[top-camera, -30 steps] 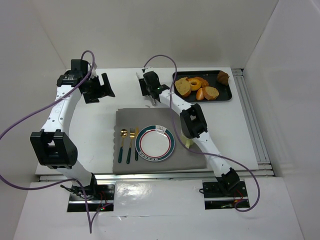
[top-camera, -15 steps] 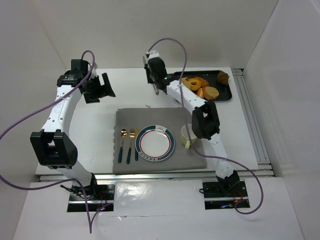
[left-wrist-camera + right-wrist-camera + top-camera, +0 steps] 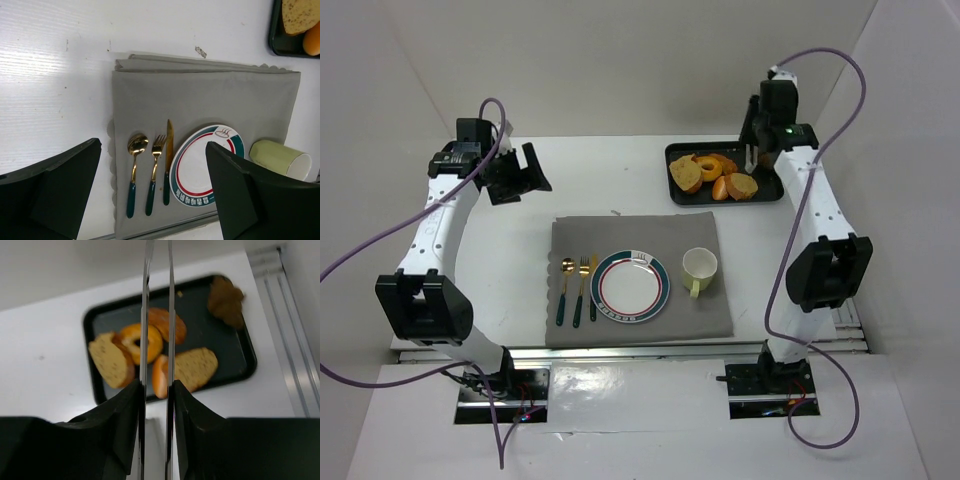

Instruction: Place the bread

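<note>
Hovering over the black tray [image 3: 200, 330], right tool [image 3: 751, 163] nearly together, empty, bread [image 3: 226, 301] in tray's corner, left tool [image 3: 152, 147] apart.

You have, on a white table [image 3: 570, 180]:
- Tray [image 3: 210, 337], black.
- Croissant [image 3: 226, 301], dark brown.
- Doughnut [image 3: 126, 342], golden-orange.
- Bread slices [image 3: 192, 367], tan.
- Placemat [image 3: 620, 235], plain grey.
- Plate [image 3: 631, 288], white, with a teal rim band and a thin red ring inside it.
- Cup [image 3: 699, 267], pale green outside, white inside.
- Spoon [image 3: 133, 172], fork [image 3: 154, 170] and knife [image 3: 167, 162], gold with dark teal handles.
- Your left arm [image 3: 435, 225] and right arm [image 3: 810, 200], white with black joints.
- Cables [image 3: 350, 260], purple.
</note>
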Controlling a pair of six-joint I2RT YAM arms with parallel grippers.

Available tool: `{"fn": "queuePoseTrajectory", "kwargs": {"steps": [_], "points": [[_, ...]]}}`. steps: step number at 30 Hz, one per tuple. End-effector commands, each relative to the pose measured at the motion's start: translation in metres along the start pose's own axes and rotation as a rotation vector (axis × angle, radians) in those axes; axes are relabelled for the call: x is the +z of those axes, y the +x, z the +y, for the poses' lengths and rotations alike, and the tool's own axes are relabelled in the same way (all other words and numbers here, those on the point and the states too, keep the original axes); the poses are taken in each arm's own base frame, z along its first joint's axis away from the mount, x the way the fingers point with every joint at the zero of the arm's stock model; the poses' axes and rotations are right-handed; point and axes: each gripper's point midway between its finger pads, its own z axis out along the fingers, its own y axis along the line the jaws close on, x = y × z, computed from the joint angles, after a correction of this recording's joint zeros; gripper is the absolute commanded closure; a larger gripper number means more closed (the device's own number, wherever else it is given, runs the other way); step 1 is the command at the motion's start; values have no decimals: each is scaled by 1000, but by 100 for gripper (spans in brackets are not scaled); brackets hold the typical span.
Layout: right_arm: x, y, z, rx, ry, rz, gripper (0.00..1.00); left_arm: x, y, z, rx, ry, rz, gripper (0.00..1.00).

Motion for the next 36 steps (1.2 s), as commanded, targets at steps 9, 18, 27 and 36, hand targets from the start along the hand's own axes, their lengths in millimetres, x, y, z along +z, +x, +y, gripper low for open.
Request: {"fn": "queuePoseTrajectory", "kwargs": {"steps": [9, 18, 27, 36], "points": [[16, 72, -76, 127, 69, 288, 53, -10, -13, -15, 14, 72, -45, 1], [57, 84, -91, 130, 122, 316, 37, -1, -9, -14, -10, 76, -23, 1], [67, 78, -103, 117, 195, 296, 37, 4, -10, -13, -23, 73, -13, 1], [90, 93, -112, 86, 237, 320, 37, 8, -11, -13, -32, 73, -13, 1]]}}
